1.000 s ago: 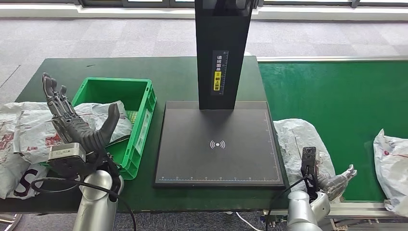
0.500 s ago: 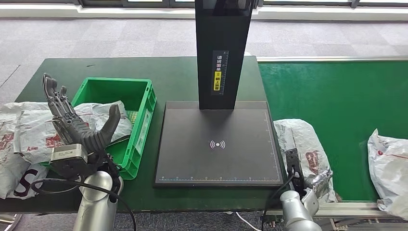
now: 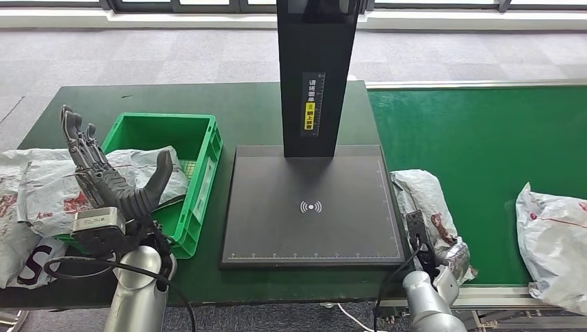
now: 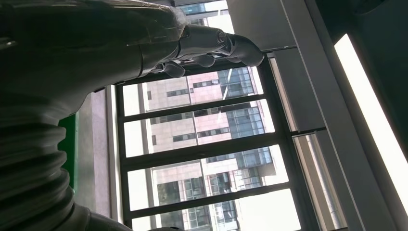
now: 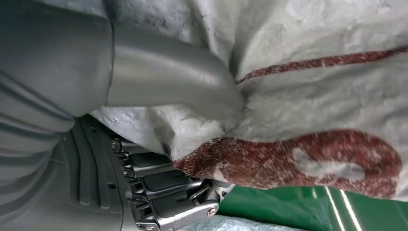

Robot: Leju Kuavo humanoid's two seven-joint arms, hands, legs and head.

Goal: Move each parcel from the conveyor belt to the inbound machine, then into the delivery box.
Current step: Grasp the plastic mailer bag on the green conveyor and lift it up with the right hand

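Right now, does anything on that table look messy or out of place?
Yes: crumpled parcels lie heaped on the table beside the green delivery box, not inside it, and one parcel slumps over its rim.

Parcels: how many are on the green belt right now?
2. One parcel lies at the conveyor belt's near-left corner, gripped by the right hand; another parcel sits at its right edge, partly cropped.

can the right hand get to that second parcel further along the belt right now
Probably not: the right hand is gripping the nearer parcel, and the second parcel lies apart, farther right on the conveyor belt.
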